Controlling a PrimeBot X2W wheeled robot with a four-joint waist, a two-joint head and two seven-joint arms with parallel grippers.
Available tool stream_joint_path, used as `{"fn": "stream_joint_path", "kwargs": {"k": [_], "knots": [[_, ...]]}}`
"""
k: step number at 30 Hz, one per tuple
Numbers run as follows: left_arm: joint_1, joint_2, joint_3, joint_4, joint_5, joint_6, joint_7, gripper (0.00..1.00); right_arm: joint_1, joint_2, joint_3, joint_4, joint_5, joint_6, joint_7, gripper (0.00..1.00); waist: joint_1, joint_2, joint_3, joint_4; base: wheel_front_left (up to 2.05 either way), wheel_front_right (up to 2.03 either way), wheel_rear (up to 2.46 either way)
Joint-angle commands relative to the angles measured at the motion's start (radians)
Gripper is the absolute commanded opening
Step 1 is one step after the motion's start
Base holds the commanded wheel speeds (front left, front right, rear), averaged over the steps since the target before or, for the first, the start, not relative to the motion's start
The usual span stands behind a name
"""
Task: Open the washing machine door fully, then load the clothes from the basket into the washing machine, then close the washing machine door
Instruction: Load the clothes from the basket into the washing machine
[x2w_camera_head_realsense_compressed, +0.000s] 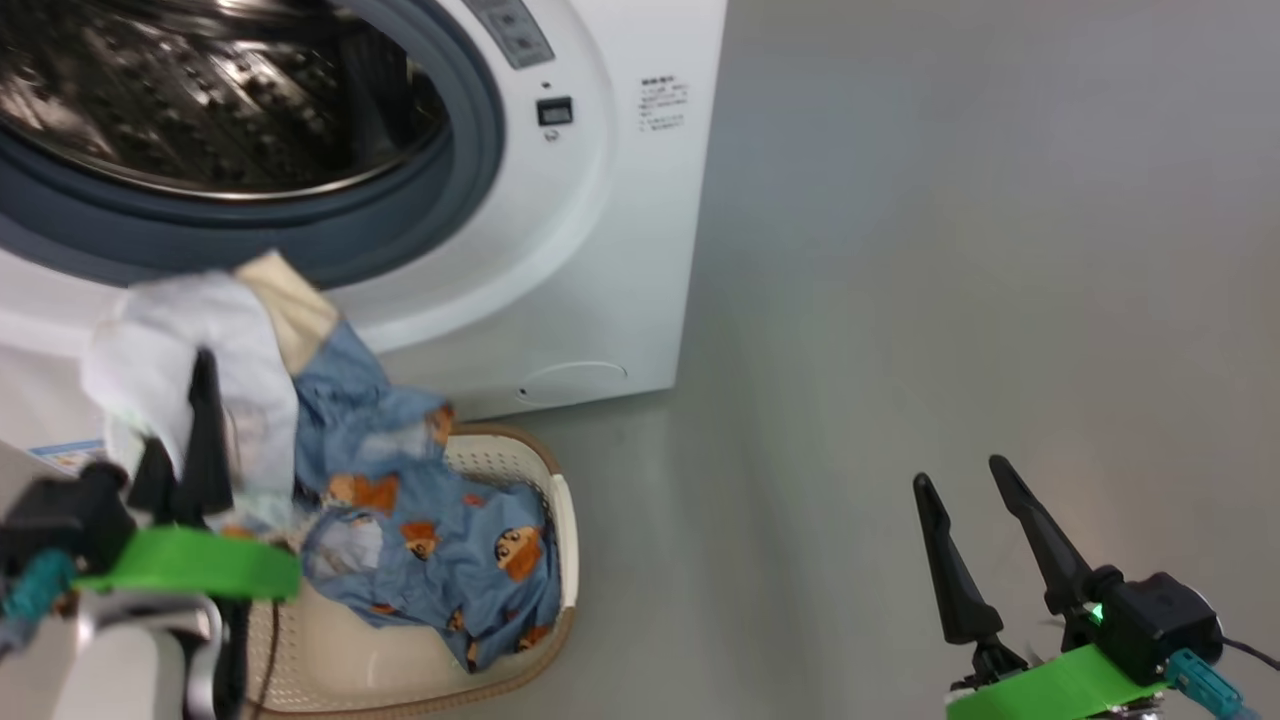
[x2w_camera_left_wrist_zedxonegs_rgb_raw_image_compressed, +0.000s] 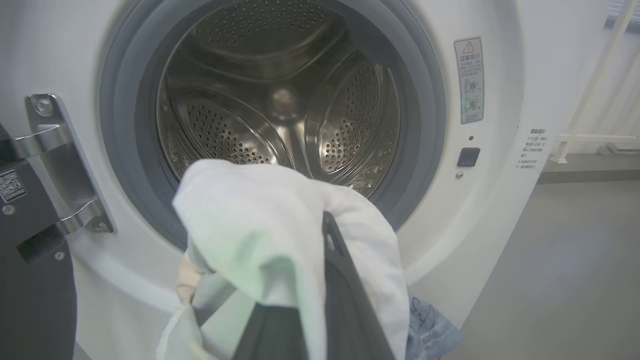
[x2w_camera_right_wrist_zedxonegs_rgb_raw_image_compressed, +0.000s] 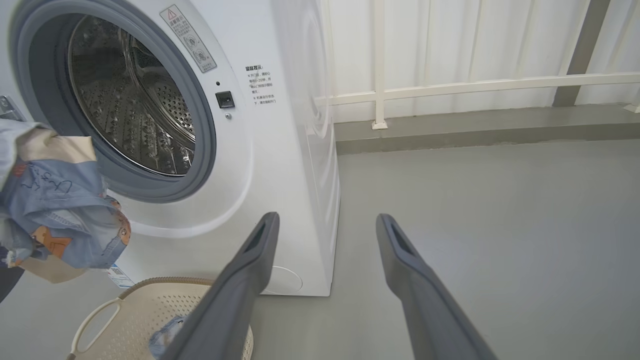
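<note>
The washing machine (x2w_camera_head_realsense_compressed: 600, 250) stands with its steel drum (x2w_camera_head_realsense_compressed: 200, 100) uncovered. In the left wrist view the drum (x2w_camera_left_wrist_zedxonegs_rgb_raw_image_compressed: 280, 110) lies straight ahead, and the dark washing machine door (x2w_camera_left_wrist_zedxonegs_rgb_raw_image_compressed: 25, 300) hangs swung out at the left on its hinge (x2w_camera_left_wrist_zedxonegs_rgb_raw_image_compressed: 60, 165). My left gripper (x2w_camera_head_realsense_compressed: 185, 440) is shut on the clothes (x2w_camera_head_realsense_compressed: 190, 340), a white and cream piece with a light-blue printed garment (x2w_camera_head_realsense_compressed: 440, 540) hanging above the basket (x2w_camera_head_realsense_compressed: 520, 660). White cloth (x2w_camera_left_wrist_zedxonegs_rgb_raw_image_compressed: 250, 225) drapes over the left fingers (x2w_camera_left_wrist_zedxonegs_rgb_raw_image_compressed: 340, 270). My right gripper (x2w_camera_head_realsense_compressed: 960, 475) hangs open, holding nothing, over the floor to the right.
In the right wrist view the lifted bundle (x2w_camera_right_wrist_zedxonegs_rgb_raw_image_compressed: 60, 210) hangs in front of the seal, above the basket (x2w_camera_right_wrist_zedxonegs_rgb_raw_image_compressed: 125, 310), where a bit of blue fabric (x2w_camera_right_wrist_zedxonegs_rgb_raw_image_compressed: 165, 335) lies. Grey floor (x2w_camera_head_realsense_compressed: 950, 250) stretches right of the machine. A white railing (x2w_camera_right_wrist_zedxonegs_rgb_raw_image_compressed: 450, 87) runs along the back wall.
</note>
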Motion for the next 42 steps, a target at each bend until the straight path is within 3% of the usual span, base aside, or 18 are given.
{"fn": "stream_joint_path", "kwargs": {"k": [1, 16, 42], "knots": [[-0.047, 0.034, 0.031, -0.018, 0.013, 0.000, -0.007, 0.00, -0.030, 0.000, 0.030, -0.021, -0.003, 0.002, -0.005, 1.00, 0.0000, -0.0001, 0.036, -0.031, 0.00, 0.00, 0.00], [-0.378, 0.129, 0.056, 0.151, 0.048, -0.004, -0.008, 0.00, -0.102, 0.005, 0.074, -0.028, 0.018, 0.002, -0.005, 1.00, 0.0000, -0.0001, 0.188, -0.107, 0.00, 0.00, 0.00], [-0.789, 0.282, 0.107, 0.346, 0.152, -0.004, -0.008, 0.00, -0.183, 0.005, 0.151, -0.045, 0.033, 0.002, -0.005, 1.00, 0.0000, -0.0001, 0.439, -0.214, 0.00, 0.00, 0.00]]}}
